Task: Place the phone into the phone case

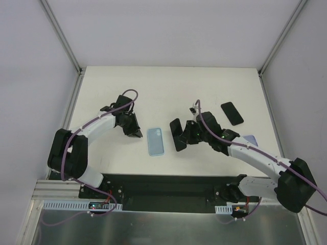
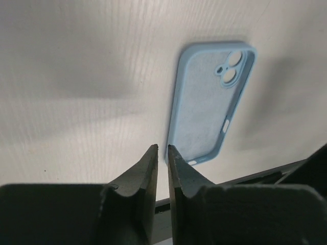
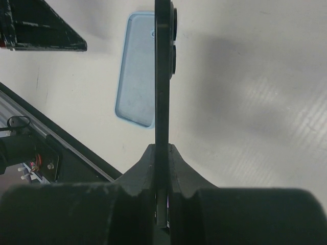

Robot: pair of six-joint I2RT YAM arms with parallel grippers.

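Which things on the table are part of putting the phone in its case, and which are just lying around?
Part of the job:
- black phone, clamped in the right gripper
- light blue phone case, lying open side up

Just lying about:
- second black phone
- pale item behind the right arm

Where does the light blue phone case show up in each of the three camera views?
Top view: phone case lies flat at centre, between the two arms.
Left wrist view: upper right, open side up, just beyond the left gripper.
Right wrist view: upper left, partly behind the black phone held on edge.
Shared landmark: the case's camera cutout end.
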